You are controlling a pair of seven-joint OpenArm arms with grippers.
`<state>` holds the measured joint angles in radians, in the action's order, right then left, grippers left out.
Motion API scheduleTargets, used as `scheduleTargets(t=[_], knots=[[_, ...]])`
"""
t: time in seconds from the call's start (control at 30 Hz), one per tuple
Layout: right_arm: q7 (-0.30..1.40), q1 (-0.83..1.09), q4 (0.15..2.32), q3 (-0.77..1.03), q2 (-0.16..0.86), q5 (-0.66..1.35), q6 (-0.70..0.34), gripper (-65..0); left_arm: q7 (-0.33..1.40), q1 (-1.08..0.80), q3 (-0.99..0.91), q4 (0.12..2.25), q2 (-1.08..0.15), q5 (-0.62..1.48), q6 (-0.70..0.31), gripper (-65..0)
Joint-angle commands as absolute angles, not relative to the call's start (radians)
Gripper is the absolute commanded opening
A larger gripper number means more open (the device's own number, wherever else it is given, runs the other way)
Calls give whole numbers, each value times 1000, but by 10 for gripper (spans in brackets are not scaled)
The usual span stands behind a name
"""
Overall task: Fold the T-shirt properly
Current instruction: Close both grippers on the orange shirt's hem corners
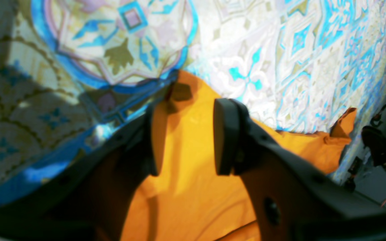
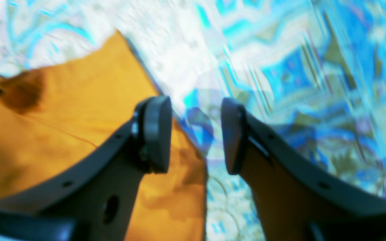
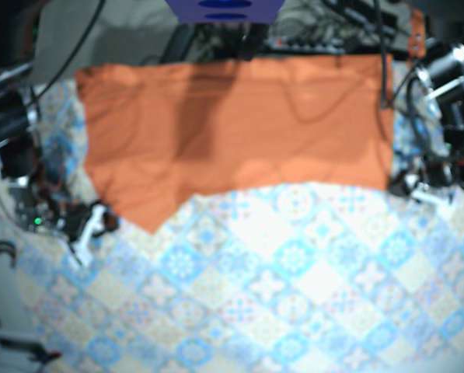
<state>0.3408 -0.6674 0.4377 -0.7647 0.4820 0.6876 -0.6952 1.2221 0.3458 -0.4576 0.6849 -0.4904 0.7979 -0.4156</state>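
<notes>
**2 open claws at the shirt's edge**

The T-shirt (image 3: 232, 132) lies spread across the top of the base view on the patterned cloth (image 3: 294, 295). The left gripper (image 1: 183, 134) and right gripper (image 2: 196, 134) gape empty over its hem. Likely next: pinch the fabric, then fold.

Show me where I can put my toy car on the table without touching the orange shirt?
The patterned tablecloth below the shirt is bare, all the way down to the front edge. The back is crowded, because the shirt covers it from side to side. Both sides are crowded too, with the right arm and the left arm and their wires.
</notes>
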Motion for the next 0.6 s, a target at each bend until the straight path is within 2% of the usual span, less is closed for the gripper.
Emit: scheduleTargets(t=[0.0,0.3,0.57], knots=[[335,-700,450,-759,496,699,-698,-411,1213,366,-458,700,-515,816,-420,-421],[340,-693,447,-765,489,697,-698,-409,1211,366,-458,700,-515,816,-420,-421],[335,-691,446,-862,486,700,-698,-409,1211,366,-458,700,-513,816,-420,-421]])
